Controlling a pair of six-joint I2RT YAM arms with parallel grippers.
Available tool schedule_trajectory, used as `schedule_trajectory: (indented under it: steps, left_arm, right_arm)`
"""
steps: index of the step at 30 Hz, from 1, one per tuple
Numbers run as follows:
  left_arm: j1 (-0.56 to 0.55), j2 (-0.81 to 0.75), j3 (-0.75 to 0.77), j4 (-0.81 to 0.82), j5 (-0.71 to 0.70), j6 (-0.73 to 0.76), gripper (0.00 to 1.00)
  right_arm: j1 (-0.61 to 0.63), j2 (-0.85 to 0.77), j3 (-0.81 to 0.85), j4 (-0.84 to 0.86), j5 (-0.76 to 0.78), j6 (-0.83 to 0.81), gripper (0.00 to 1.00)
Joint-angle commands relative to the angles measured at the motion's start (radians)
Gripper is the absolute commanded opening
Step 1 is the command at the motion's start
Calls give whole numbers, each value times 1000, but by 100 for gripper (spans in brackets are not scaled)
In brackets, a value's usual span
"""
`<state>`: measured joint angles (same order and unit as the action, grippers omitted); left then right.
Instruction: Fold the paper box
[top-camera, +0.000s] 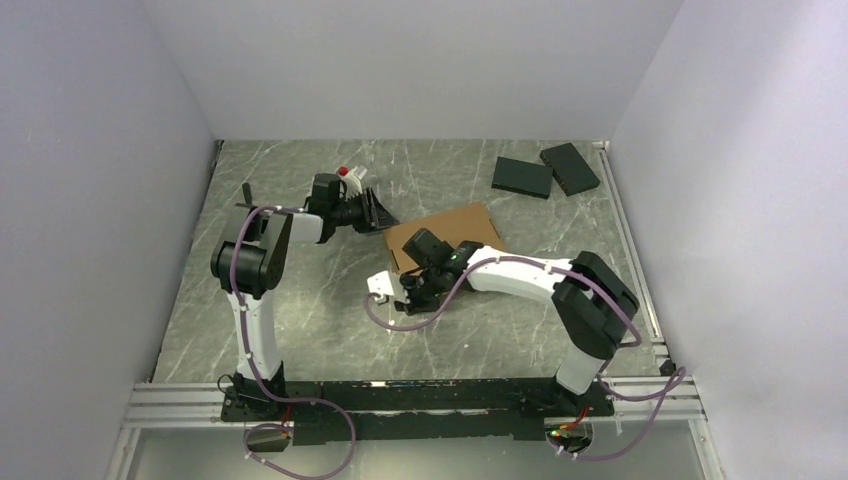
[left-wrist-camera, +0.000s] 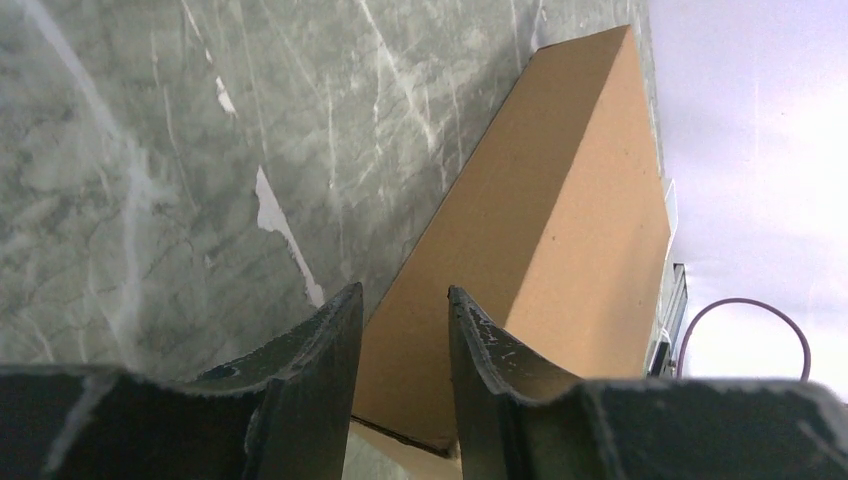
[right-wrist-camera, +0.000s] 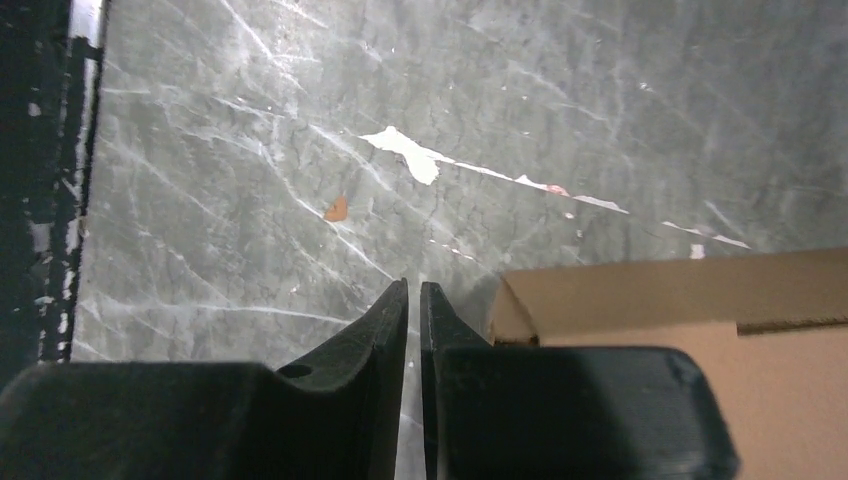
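The box (top-camera: 452, 226), plain brown cardboard, lies low near the middle of the table (top-camera: 300, 330). The left end effector (left-wrist-camera: 400, 296) sits at the box's far left corner. Its fingers (left-wrist-camera: 320, 350) stand apart with a clear gap. Through that gap the wrist view shows a shaded side face of the box running away from the tips, with a brighter top face beside it. Nothing is clamped between the fingers, and it cannot be told whether their tips touch the cardboard. The right end effector (right-wrist-camera: 414, 286) is at the box's near left edge, and its arm reaches in along the box's near side. Its fingers are all but together, with only a thin slit between them and nothing in it. Their tips point at bare table just off a box corner, and one finger lies right beside that corner's cardboard edge. A narrow flap edge shows along the box's top there. Two black slabs (top-camera: 522, 177) lie side by side beyond the box's far right corner, well apart from it and close to the back wall.
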<state>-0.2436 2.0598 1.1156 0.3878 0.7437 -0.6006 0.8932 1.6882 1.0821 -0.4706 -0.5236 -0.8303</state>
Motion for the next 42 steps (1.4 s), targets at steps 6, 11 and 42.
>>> schedule_trajectory:
  steps: [6,11,42]
  left_arm:
    - [-8,-28,-43,19,21,-14,41]
    - [-12,-33,-66,34,21,-20,41]
    - [18,-178,81,-72,-88,48,57]
  right_arm:
    - [21,56,45,106,319,94,9]
    - [20,45,44,150,376,119,11]
    - [-700,-261,-251,-175,124,-22,13]
